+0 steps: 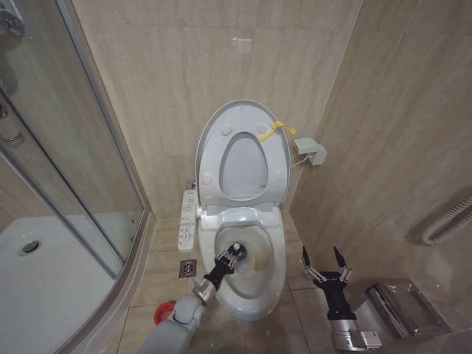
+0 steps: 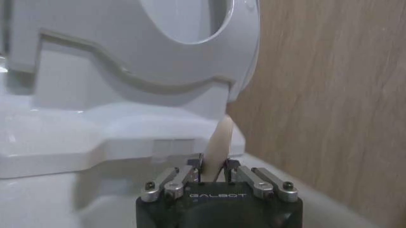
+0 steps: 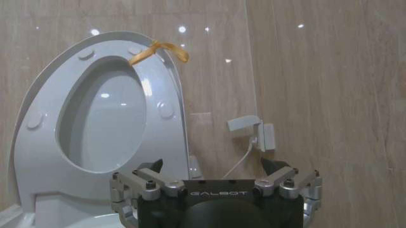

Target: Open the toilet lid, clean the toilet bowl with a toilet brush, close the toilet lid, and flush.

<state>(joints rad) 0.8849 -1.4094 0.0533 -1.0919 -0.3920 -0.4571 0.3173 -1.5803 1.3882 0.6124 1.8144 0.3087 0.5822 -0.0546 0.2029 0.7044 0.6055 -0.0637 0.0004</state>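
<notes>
One raised toilet lid [image 1: 259, 116], one toilet brush [image 2: 216, 148] in left gripper [image 1: 230, 257] fingers.

The toilet lid [image 1: 274, 118] looked like smooth white plastic with a soft sheen, its yellow ribbon [image 1: 276, 129] like thin cloth. The toilet bowl [image 1: 276, 276] was glossy white ceramic. The walls [image 1: 169, 66] were polished beige stone tile catching lamp glints. The left gripper [image 1: 234, 254] and right gripper [image 1: 322, 259] showed matt black housings and bare brushed metal links. The shower screen [image 1: 66, 147] was clear glass, metal-framed.
</notes>
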